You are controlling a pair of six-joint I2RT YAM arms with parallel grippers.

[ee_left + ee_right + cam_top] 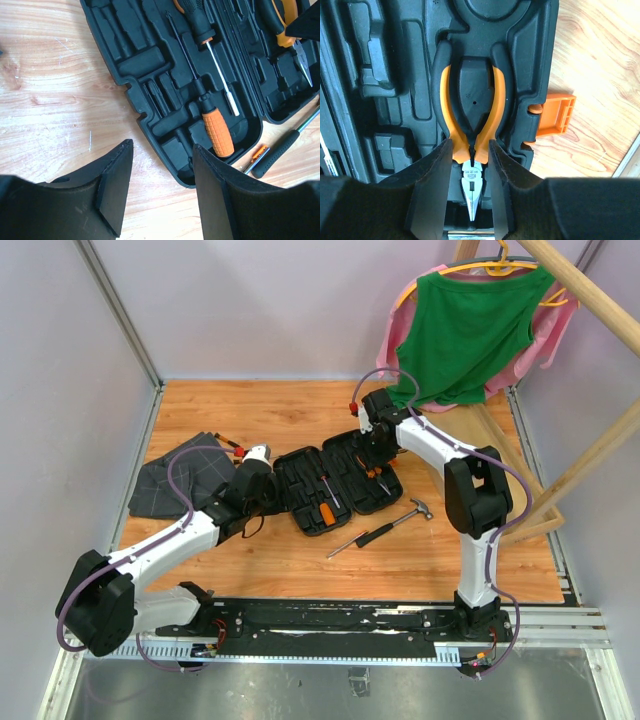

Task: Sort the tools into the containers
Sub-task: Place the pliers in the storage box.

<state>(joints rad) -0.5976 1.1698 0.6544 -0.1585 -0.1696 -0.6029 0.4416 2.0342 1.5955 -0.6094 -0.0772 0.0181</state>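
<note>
The black tool case lies open mid-table. My right gripper is over its right half. In the right wrist view the gripper is part open over the orange-black pliers, which lie in their moulded slot by the orange latch. My left gripper hangs open and empty over bare wood at the case's near-left corner. An orange-handled screwdriver and a black-handled one lie in the case. The hammer and a slim silver tool with an orange end lie on the table in front of the case.
A dark grey folded cloth lies at the left with a small red-tipped tool on its far edge. Green and pink clothes hang on a wooden frame at the back right. Grey walls enclose the table.
</note>
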